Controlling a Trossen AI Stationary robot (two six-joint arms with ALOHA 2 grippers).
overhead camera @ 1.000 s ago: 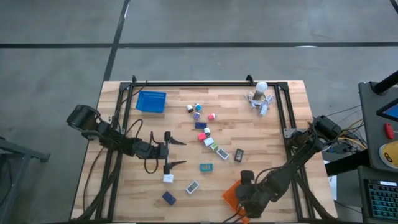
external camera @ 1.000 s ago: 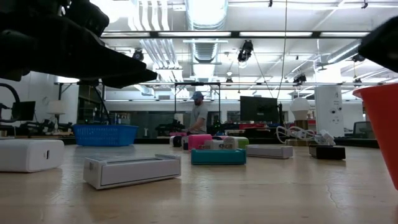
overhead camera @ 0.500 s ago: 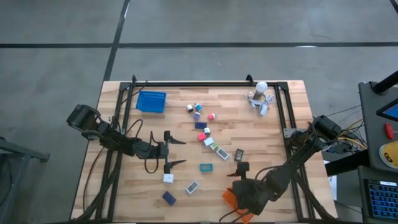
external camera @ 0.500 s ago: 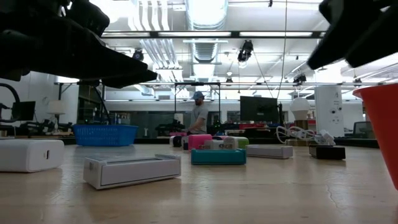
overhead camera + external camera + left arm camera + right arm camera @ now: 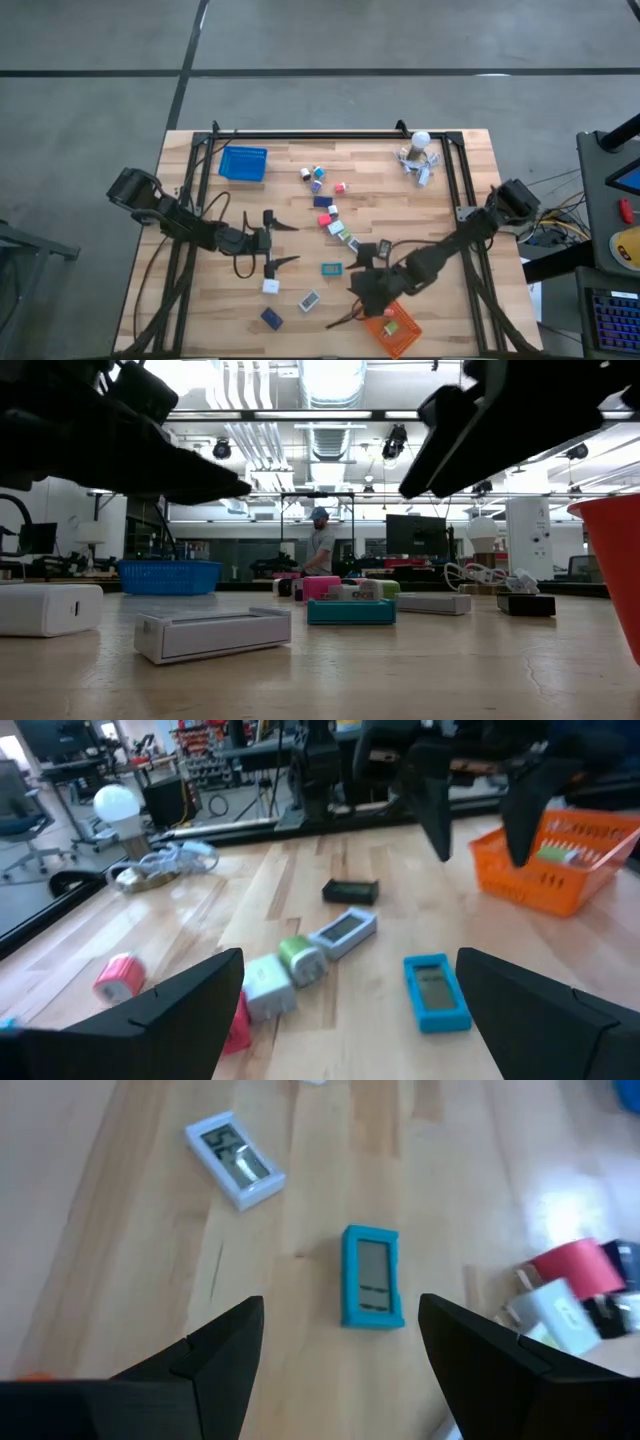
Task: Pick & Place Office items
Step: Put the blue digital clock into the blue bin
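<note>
Several small office items lie scattered over the middle of the wooden table: a teal box (image 5: 331, 268) (image 5: 373, 1275), a white box (image 5: 309, 299) (image 5: 235, 1162), a white block (image 5: 270, 286), a dark blue block (image 5: 271, 318) and a dark grey box (image 5: 384, 248). My right gripper (image 5: 352, 292) (image 5: 340, 1308) hovers open just right of the teal box, slanting down at it, with nothing between its fingers. My left gripper (image 5: 285, 245) waits open at the table's left middle, pointing right, also holding nothing. In the left wrist view the right gripper (image 5: 480, 815) shows beyond the teal box (image 5: 435, 992).
An orange mesh basket (image 5: 393, 328) (image 5: 550, 860) with an item inside stands at the near edge, right of centre. A blue basket (image 5: 243, 163) sits at the far left. A white ball-topped cluster (image 5: 418, 160) lies at the far right. Black frame rails run along the table's sides.
My right gripper has swung from above the orange basket toward the table's left, to beside the teal box, rolling its wrist as it went; most of the move came in the last half second. The basket now shows uncovered. My left gripper kept still.
</note>
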